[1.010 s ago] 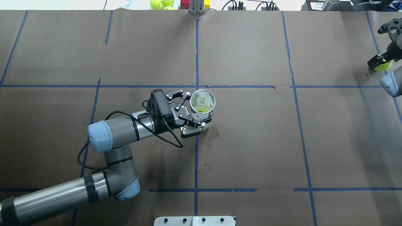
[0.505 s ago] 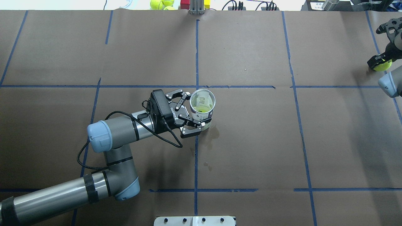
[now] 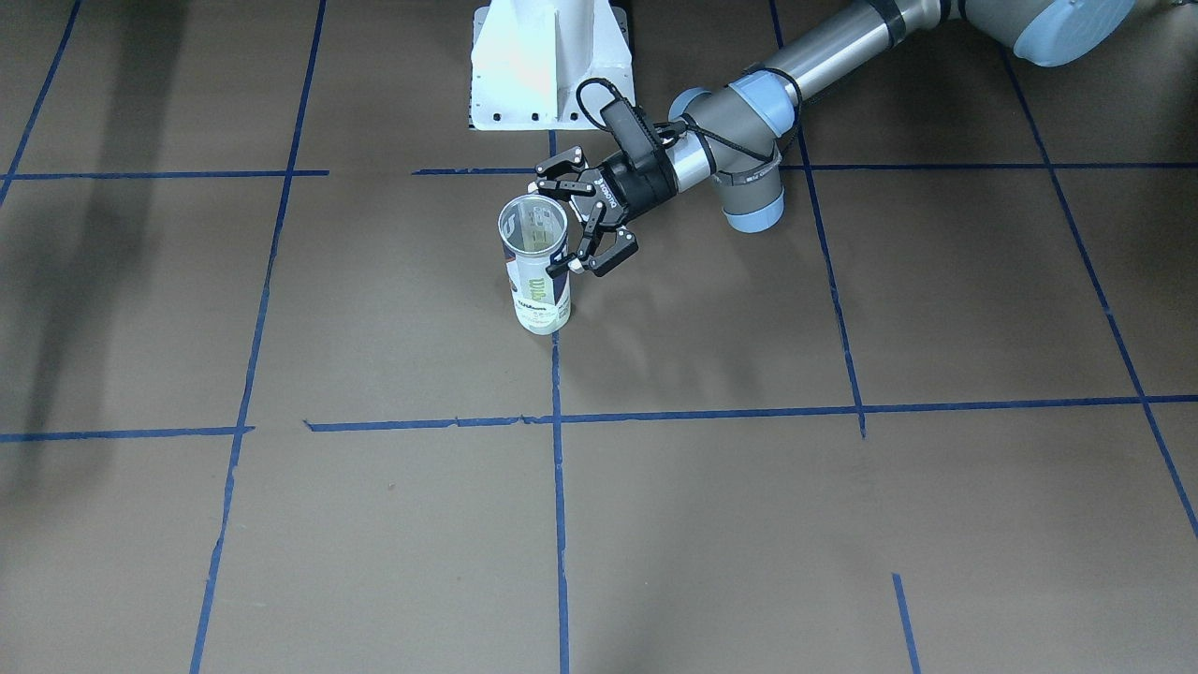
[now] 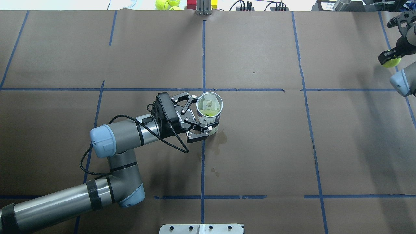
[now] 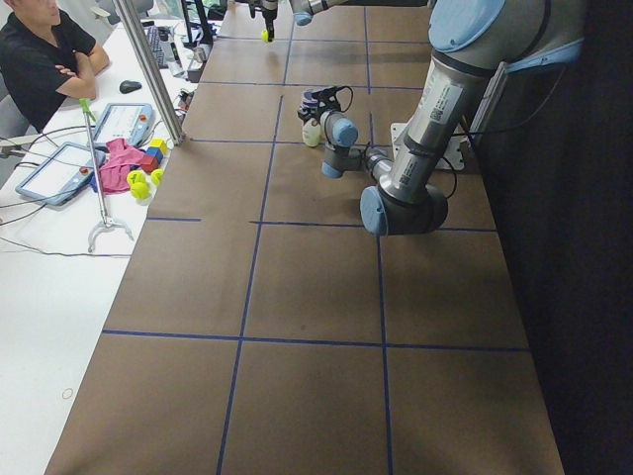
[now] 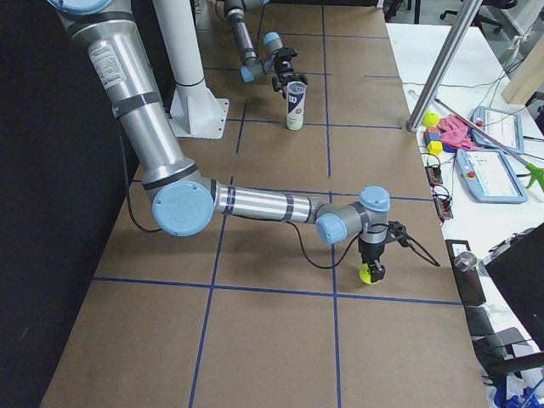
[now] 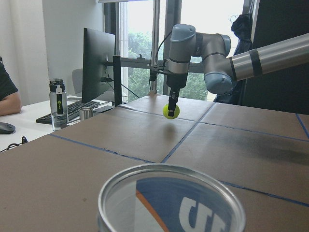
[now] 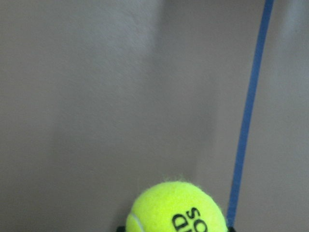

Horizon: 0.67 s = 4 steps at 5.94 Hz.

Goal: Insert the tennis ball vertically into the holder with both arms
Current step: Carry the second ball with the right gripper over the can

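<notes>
I see my right gripper [image 4: 388, 58] pinching the ball [image 4: 388, 62] far right; fuzzy and light, it grips well. My left gripper [image 4: 204, 113] is open around the thin, crushable can [image 4: 209, 112] mid-table.

Upright clear holder [image 4: 209, 112] mid-table; yellow-green tennis ball [image 4: 390, 61] far right, off the table.

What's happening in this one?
Two arms are working on getting a tennis ball into a can. The left gripper is open around the clear holder, which stands upright and open-topped near the table's middle. The right gripper, far off at the table's edge, holds the tennis ball just above the surface. The ball is not yet near the holder.
</notes>
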Available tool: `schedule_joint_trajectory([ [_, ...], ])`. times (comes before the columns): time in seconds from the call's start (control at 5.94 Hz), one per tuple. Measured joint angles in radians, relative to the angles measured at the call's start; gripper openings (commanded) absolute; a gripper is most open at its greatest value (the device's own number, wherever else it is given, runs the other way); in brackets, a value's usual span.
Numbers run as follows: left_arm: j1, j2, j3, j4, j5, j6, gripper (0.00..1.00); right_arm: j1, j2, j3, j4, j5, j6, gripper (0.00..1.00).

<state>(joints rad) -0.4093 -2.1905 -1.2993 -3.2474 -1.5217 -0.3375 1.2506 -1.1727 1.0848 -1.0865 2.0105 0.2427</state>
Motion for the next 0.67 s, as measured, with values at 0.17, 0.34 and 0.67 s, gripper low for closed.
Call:
schedule_joint_trajectory([
  [0.17, 0.0, 0.0, 0.0, 0.0, 0.0, 0.0, 0.99, -0.002, -0.004, 0.136, -0.08, 0.051, 0.103, 0.0],
  [0.34, 0.0, 0.0, 0.001, 0.0, 0.0, 0.0, 0.99, -0.036, -0.011, 0.312, -0.185, 0.087, 0.279, 0.0],
  [0.67, 0.004, 0.021, 0.001, 0.0, 0.0, 0.001, 0.99, -0.224, 0.029, 0.73, -0.48, 0.109, 0.759, 0.0],
])
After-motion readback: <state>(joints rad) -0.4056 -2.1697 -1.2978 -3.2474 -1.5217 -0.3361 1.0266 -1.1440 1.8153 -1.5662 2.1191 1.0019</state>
